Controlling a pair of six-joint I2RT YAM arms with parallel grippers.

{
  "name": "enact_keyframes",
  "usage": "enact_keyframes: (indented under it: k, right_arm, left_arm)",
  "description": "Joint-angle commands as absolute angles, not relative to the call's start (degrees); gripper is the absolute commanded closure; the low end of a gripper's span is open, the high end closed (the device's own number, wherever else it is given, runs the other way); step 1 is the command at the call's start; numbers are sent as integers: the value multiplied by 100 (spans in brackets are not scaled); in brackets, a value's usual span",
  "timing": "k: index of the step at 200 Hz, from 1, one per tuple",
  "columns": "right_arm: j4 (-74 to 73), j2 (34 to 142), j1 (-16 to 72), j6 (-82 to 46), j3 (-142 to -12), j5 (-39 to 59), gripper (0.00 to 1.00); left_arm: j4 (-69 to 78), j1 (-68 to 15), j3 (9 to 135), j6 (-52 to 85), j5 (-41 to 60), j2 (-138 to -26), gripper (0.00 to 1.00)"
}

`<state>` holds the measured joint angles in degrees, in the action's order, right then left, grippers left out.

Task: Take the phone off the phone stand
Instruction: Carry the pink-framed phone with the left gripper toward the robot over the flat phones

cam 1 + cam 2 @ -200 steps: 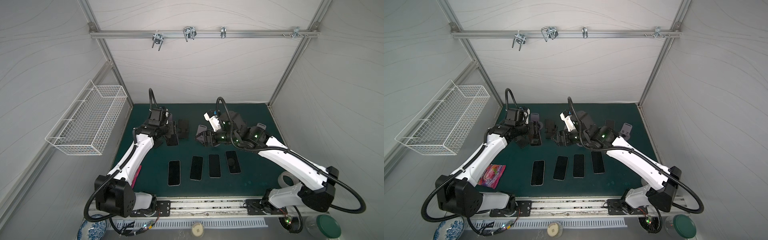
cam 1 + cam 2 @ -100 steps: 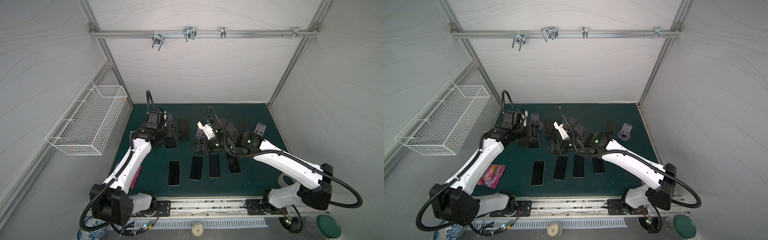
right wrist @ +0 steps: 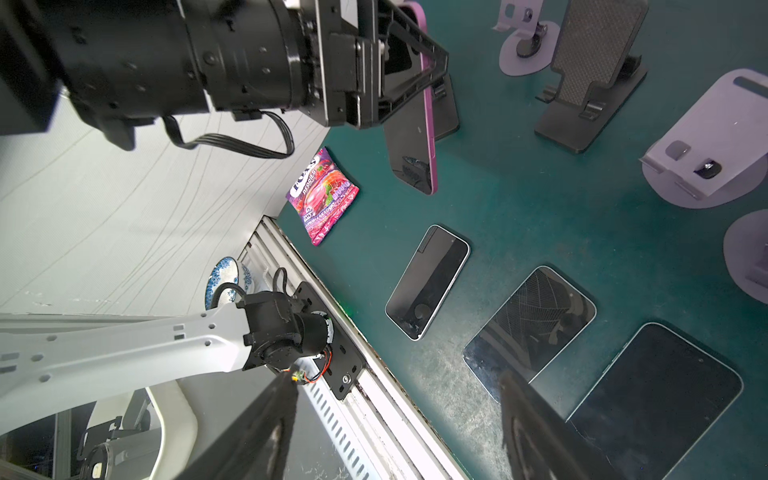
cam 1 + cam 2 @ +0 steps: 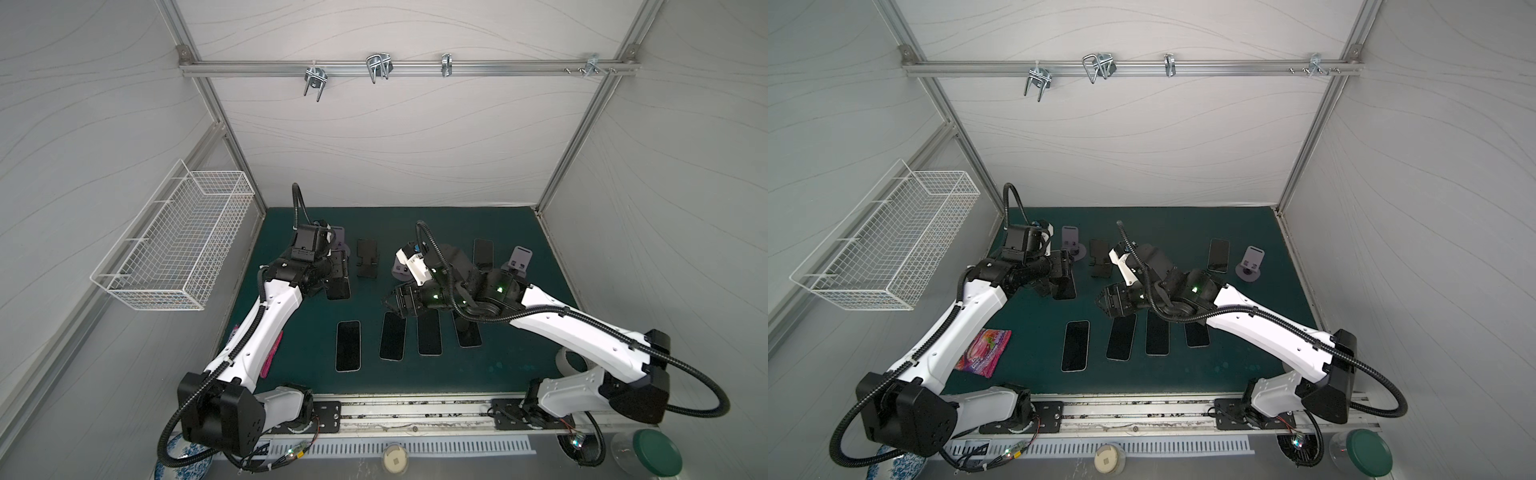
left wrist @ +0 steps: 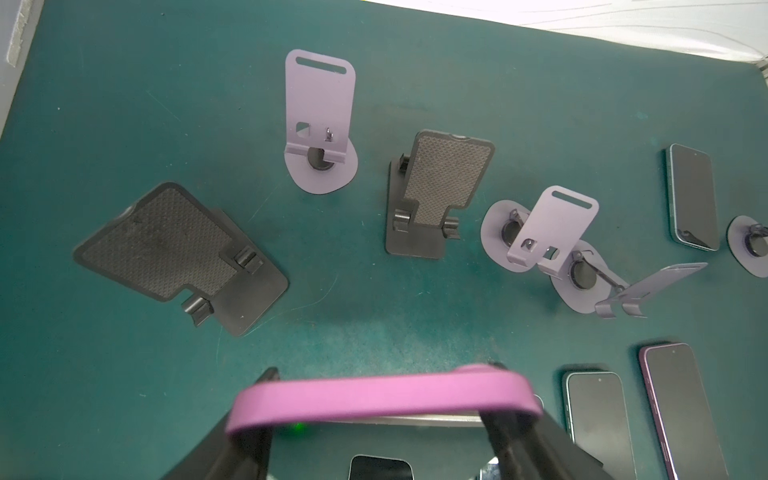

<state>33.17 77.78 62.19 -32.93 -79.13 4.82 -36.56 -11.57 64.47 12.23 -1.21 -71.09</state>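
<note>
Pink-cased phone [image 3: 409, 158] is off the stand, pinched by its edges in my left claw [image 5: 380, 395]. It hangs tilted over the counter [image 5: 124, 104], near the black stand [image 5: 178, 249]; can't tell if its low end touches. My right claw [image 3: 399, 380] is spread, holding nothing, above the flat phones [image 4: 428, 338].

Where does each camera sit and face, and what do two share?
Top views: overhead, looking down on the green mat; left arm and right arm show.
Left wrist: on its arm, facing the upright black stand past the left end effector, shut on the purple phone.
Right wrist: on its arm, facing that phone across the mat; the open right end effector shows.
Shared: both wrist views show phone and stand.
</note>
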Motion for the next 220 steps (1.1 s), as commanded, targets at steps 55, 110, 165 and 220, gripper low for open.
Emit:
enact_keyframes:
  k: [55,110,165,220]
  right_arm:
    - [3359,7788,6258,-3122,-7999,597,22]
    - [3311,7822,6258,-3080,-7951,639,22]
    - [3298,7916,6249,-2964,-7946,659,21]
    - [3331,7954,6189,-2858,-7910,683,21]
  left_arm:
    - [-3735,-998,6527,1143,-195,-7159,41]
    - [-3736,-871,6460,1167,-81,-7316,41]
    - [-3674,-809,6426,1222,33,-7460,41]
    - [-3576,-798,6407,1283,52,-7703,41]
